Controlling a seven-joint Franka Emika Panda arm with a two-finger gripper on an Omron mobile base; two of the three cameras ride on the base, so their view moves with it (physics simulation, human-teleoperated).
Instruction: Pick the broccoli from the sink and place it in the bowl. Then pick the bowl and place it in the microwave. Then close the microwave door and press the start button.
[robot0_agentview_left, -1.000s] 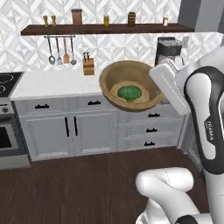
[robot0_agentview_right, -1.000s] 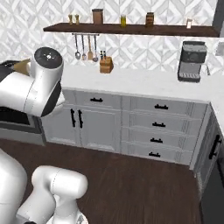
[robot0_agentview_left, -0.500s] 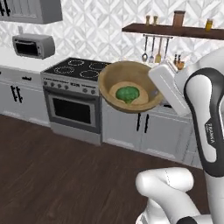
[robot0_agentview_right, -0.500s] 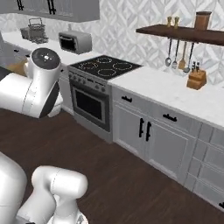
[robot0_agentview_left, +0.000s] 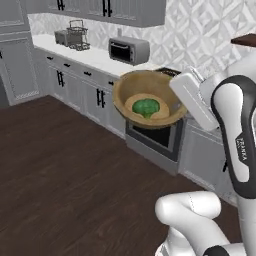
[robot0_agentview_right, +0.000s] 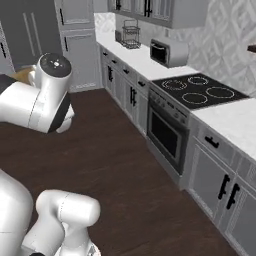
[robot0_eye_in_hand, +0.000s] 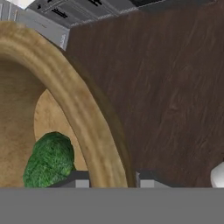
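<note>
High above the dark floor, the tool pinched the bowl by its rim, the broccoli resting inside.

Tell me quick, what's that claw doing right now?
Gripper: shut on the bowl rim, carrying it with the broccoli inside.

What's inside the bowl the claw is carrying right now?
The broccoli lies on the bowl floor, a single green floret and nothing else in the left base view. In the hand view the bowl's thick rim, clamped by the claw, hides part of the inside.
</note>
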